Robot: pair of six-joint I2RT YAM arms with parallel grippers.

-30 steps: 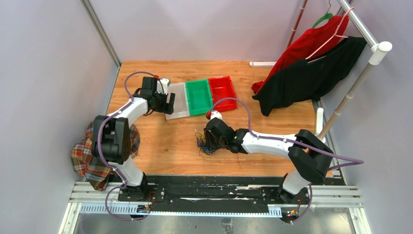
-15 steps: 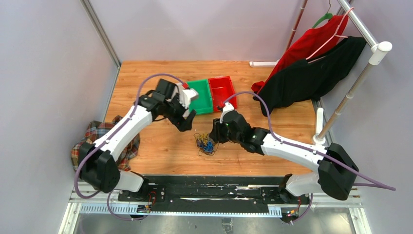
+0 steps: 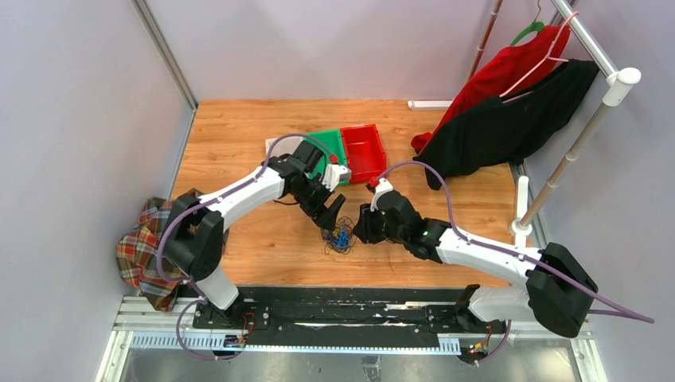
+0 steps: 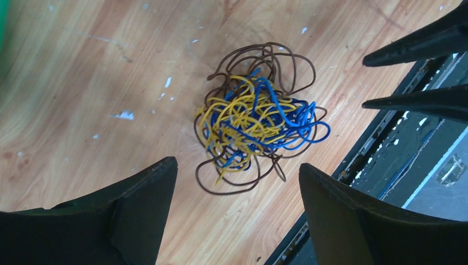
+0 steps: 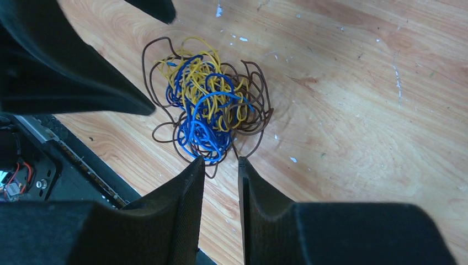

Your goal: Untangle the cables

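The cables (image 3: 338, 237) are a small tangled ball of blue, yellow and brown wire lying on the wooden table near its front edge; they also show in both wrist views (image 4: 256, 118) (image 5: 207, 105). My left gripper (image 3: 333, 213) (image 4: 237, 164) hovers just behind the ball, wide open, with nothing between its fingers. My right gripper (image 3: 360, 231) (image 5: 221, 160) stands close on the ball's right side. Its jaws leave only a narrow gap and hold nothing; a brown loop lies on the table just past the tips.
A green bin (image 3: 325, 151) and a red bin (image 3: 364, 150) stand behind the left arm. A plaid cloth (image 3: 143, 255) hangs off the table's left edge. Red and black garments (image 3: 509, 111) hang on a rack at the right. The black rail (image 3: 358, 302) runs along the front.
My left arm has swung from the bins down to the cables. My right gripper has drawn back to the right of the ball, which now lies uncovered.
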